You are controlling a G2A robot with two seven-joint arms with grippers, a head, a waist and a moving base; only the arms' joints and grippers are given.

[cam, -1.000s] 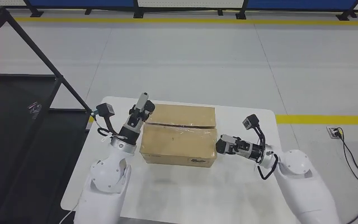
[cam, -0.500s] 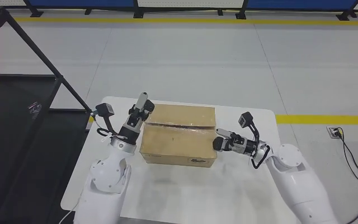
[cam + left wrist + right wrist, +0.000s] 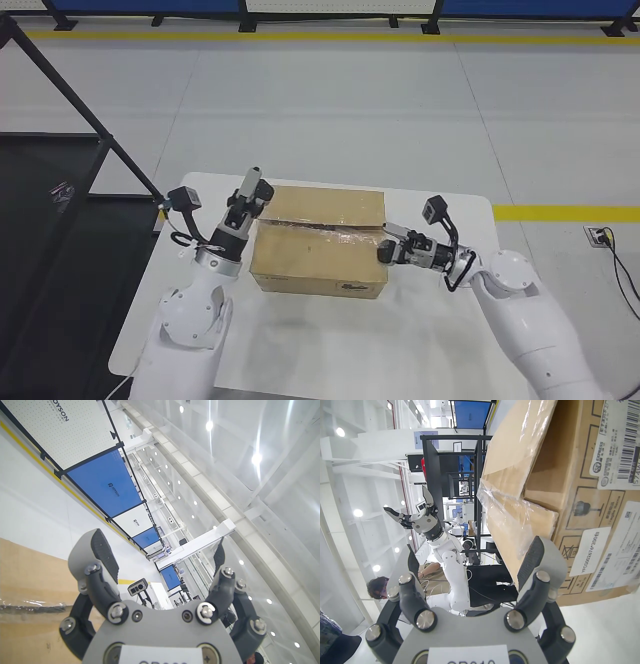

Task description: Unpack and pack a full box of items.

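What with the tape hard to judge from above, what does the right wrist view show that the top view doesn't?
Only the right wrist view: printed labels on the end of the box, and a flap that seems lifted at that corner under loose tape. Only the top view: the right arm at the box's end. Both: the box and the left arm, jaws spread.

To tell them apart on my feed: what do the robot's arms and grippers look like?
The left arm and right arm have glossy white shells with black cables looped at the wrists. The left gripper and right gripper are grey, with silver screws, black ribbed pads and white labels.
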